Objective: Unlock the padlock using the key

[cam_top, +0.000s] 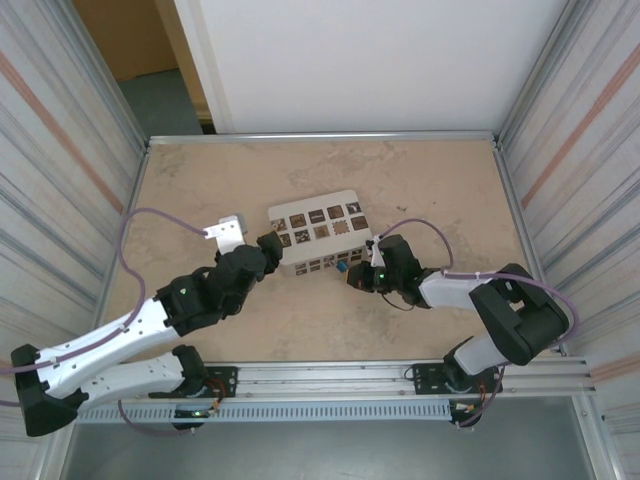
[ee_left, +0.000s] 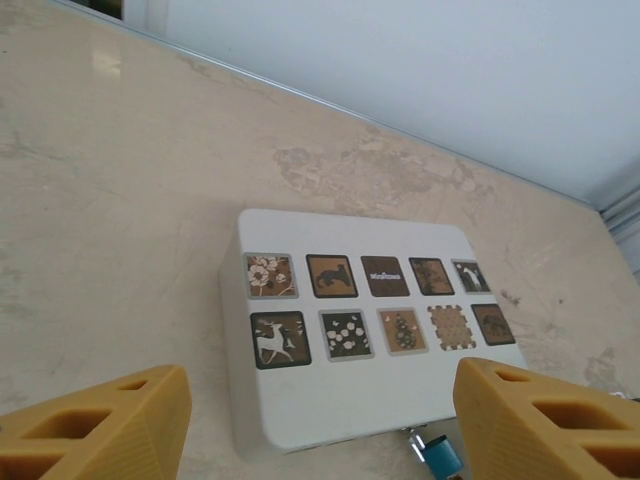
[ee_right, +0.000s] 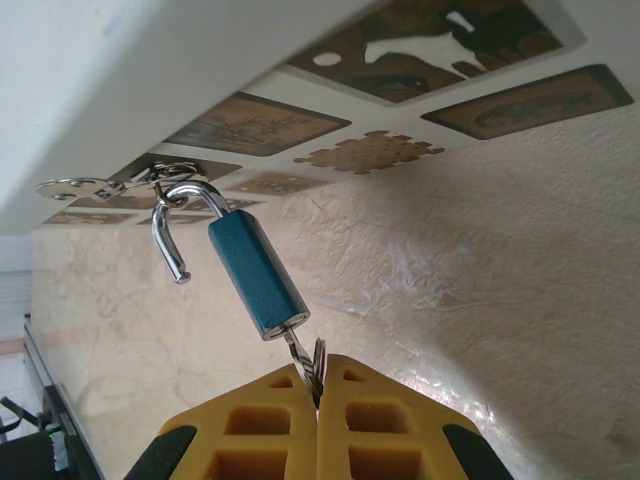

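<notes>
Right gripper (ee_right: 318, 385) clenched on key (ee_right: 299, 357) seated in blue padlock (ee_right: 256, 277), shackle open, hooked to box (ee_left: 350, 240); left gripper (ee_left: 320, 400) released, empty

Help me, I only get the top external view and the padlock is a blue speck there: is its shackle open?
Observer: Yes. On the right wrist view the shackle has one end free of the blue body of the padlock.
Operator: Is it off the box?
Observer: No, the shackle is hooked through the metal latch on the box.
Operator: And the key?
Observer: The key sits in the bottom of the lock, pinched by the shut right pincer.
</notes>
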